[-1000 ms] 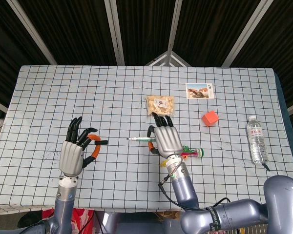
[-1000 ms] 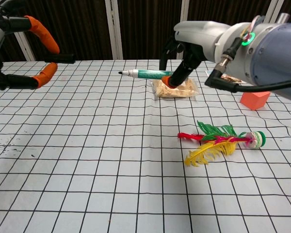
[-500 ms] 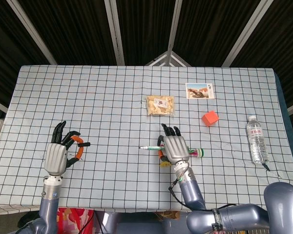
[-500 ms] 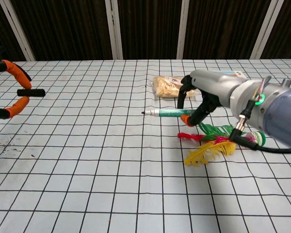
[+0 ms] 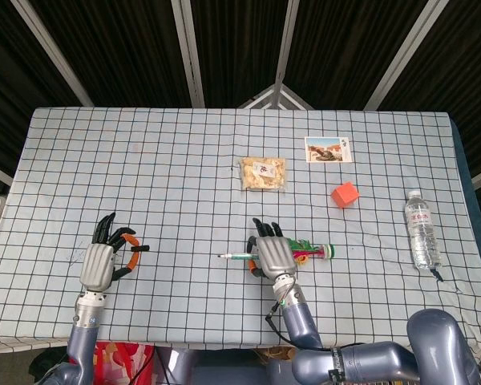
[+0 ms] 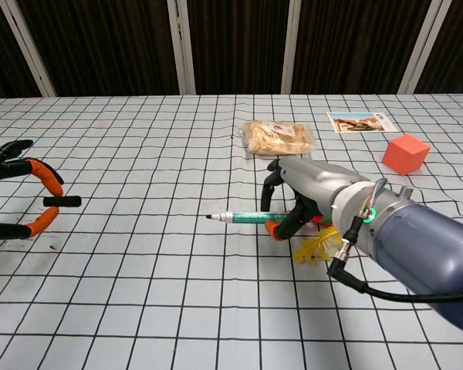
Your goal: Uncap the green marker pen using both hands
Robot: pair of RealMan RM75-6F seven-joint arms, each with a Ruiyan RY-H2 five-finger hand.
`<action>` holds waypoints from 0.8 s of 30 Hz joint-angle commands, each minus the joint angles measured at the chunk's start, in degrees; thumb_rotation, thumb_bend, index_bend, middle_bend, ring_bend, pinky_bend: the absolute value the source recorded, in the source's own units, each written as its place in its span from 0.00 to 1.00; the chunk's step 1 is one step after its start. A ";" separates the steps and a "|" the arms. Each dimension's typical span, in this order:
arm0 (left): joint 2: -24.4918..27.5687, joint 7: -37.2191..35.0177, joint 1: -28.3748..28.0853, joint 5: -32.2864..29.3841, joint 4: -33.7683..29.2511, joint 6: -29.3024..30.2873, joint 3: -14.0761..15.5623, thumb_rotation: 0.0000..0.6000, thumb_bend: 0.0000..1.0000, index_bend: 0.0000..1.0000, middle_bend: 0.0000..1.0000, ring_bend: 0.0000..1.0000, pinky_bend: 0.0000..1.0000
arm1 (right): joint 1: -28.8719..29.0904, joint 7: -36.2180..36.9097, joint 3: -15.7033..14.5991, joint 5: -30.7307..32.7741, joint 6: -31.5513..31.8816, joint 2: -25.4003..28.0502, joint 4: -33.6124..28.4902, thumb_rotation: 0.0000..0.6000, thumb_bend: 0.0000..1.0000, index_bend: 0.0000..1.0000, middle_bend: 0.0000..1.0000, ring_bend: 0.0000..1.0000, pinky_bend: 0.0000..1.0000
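The green marker pen (image 5: pixel 236 257) (image 6: pixel 243 218) lies level just above the tablecloth, its bare dark tip pointing left. My right hand (image 5: pixel 272 255) (image 6: pixel 309 193) grips its right end, fingers curled over the barrel. Far to the left, my left hand (image 5: pixel 103 261) (image 6: pixel 15 200) hovers low over the table. It pinches a small black cap (image 5: pixel 138 248) (image 6: pixel 62 202) between two orange-padded fingertips, with the other fingers spread. Cap and pen are well apart.
A feathered shuttlecock (image 5: pixel 313 251) (image 6: pixel 320 245) lies partly under my right hand. Further back are a snack bag (image 5: pixel 263 173) (image 6: pixel 276 136), a photo card (image 5: pixel 328 149) (image 6: pixel 359 122) and an orange cube (image 5: pixel 345 194) (image 6: pixel 406 153). A water bottle (image 5: pixel 422 230) lies at the right.
Both hands have come down toward the table. The right hand carried the uncapped marker nearer and lower, to the left of the shuttlecock. The left hand sank and drew back with the cap.
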 commanded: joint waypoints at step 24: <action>11.85 9.17 -0.41 3.06 -18.20 3.79 0.85 1.00 0.45 0.06 0.01 0.00 0.00 | -1.51 -6.77 4.06 1.41 0.36 4.06 -6.79 1.00 0.23 0.10 0.06 0.09 0.00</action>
